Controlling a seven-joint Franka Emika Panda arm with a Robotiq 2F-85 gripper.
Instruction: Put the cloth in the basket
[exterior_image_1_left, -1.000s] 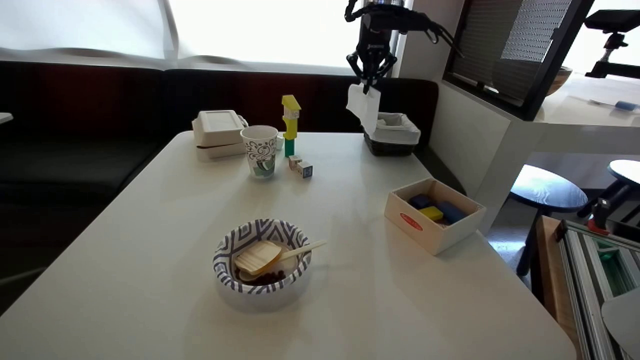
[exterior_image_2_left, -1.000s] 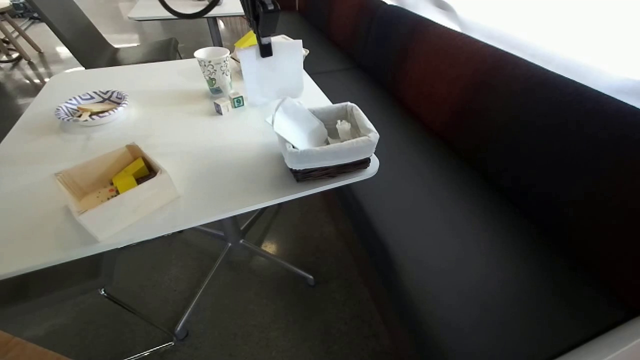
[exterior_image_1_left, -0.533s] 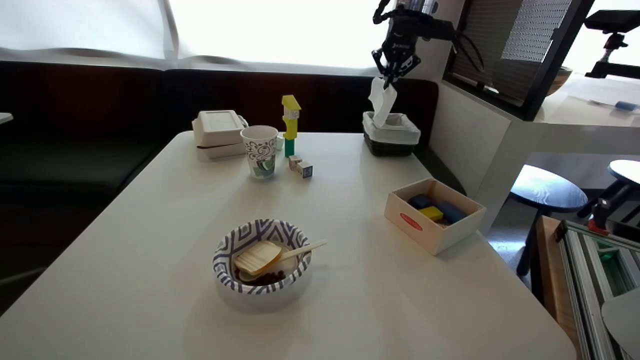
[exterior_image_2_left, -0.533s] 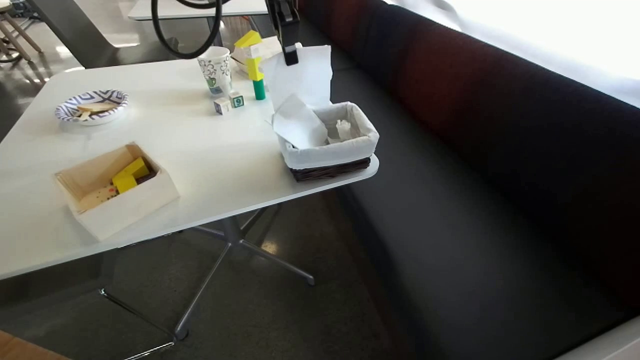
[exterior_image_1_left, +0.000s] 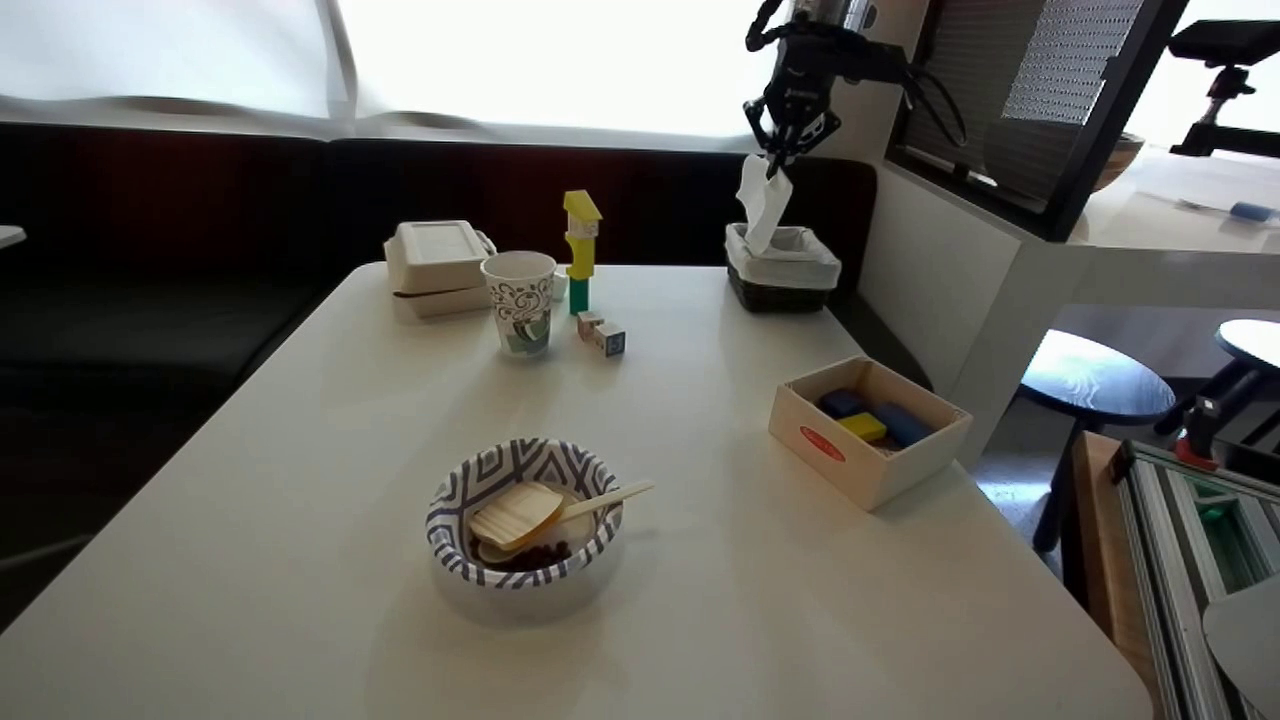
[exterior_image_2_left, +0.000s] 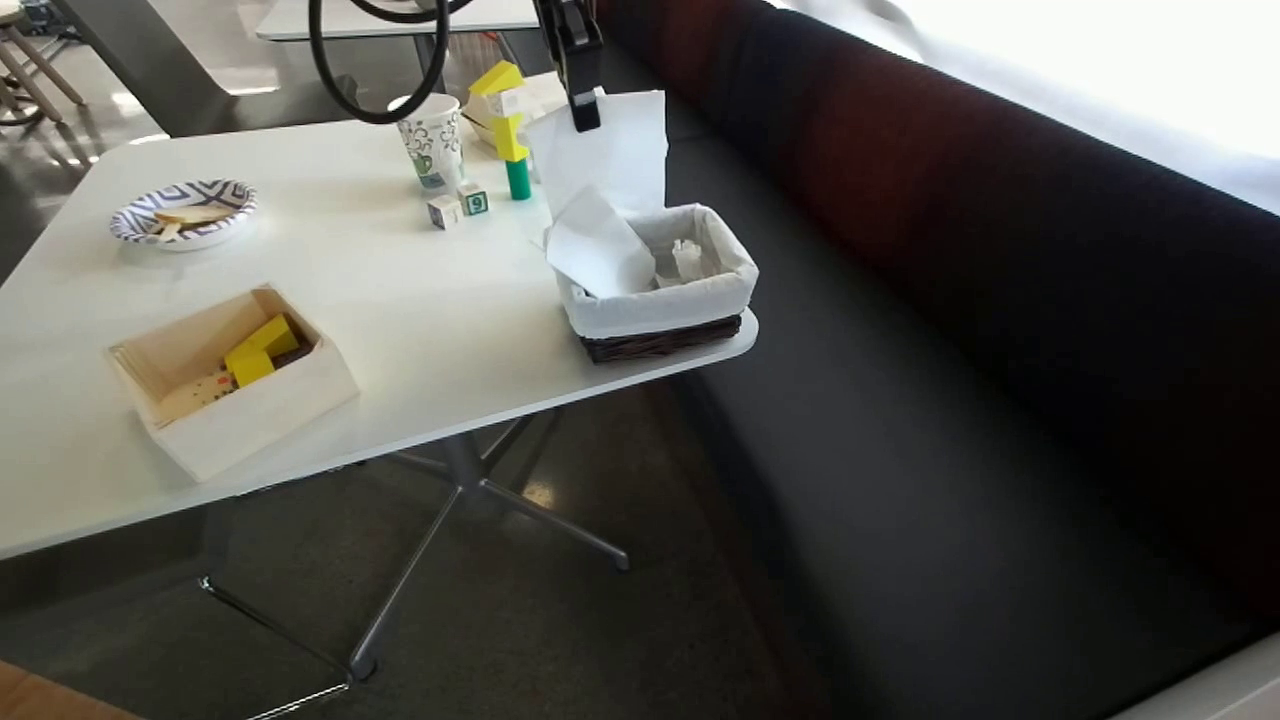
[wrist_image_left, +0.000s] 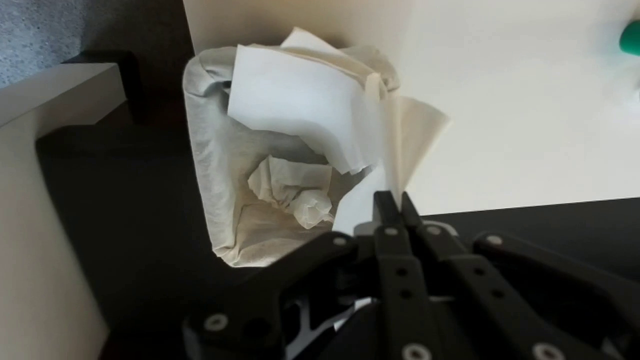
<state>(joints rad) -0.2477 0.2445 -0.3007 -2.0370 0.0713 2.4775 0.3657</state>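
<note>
Gripper (wrist_image_left: 396, 200) and cloth (exterior_image_2_left: 625, 158) have shifted toward the lined basket (exterior_image_2_left: 668, 338) relative to one second earlier. Jaws, pressed together, pinch the cloth by its upper part; it hangs limp at the basket's rim, whether touching cannot be told. Basket contents: a white sheet (exterior_image_2_left: 605, 252), overlapping the rim, and a crumpled white piece (wrist_image_left: 311, 207).
</note>
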